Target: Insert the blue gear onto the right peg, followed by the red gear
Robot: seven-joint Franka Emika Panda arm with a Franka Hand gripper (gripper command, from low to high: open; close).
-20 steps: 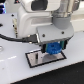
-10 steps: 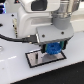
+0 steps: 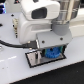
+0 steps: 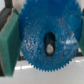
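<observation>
Pinched edgewise in the claw (image 3: 51, 54): flat round bright-blue plastic gear (image 4: 49, 40); stiff, light, slick-looking; over the black-framed pale plate (image 3: 33, 59).

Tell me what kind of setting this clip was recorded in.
Probably a lab or simulated robot test bench: a plain white table, a black-framed plate fixed on it as an assembly fixture, and the arm's gripper holding a blue gear over it. Nothing domestic shows.

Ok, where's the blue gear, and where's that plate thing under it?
blue gear (image 4: 42, 27): wrist view, on its toothed face above the centre hole.
blue gear (image 3: 51, 53): exterior view, on the blue part showing between the jaws.
plate (image 3: 33, 59): exterior view, on its pale surface near the black frame.
</observation>
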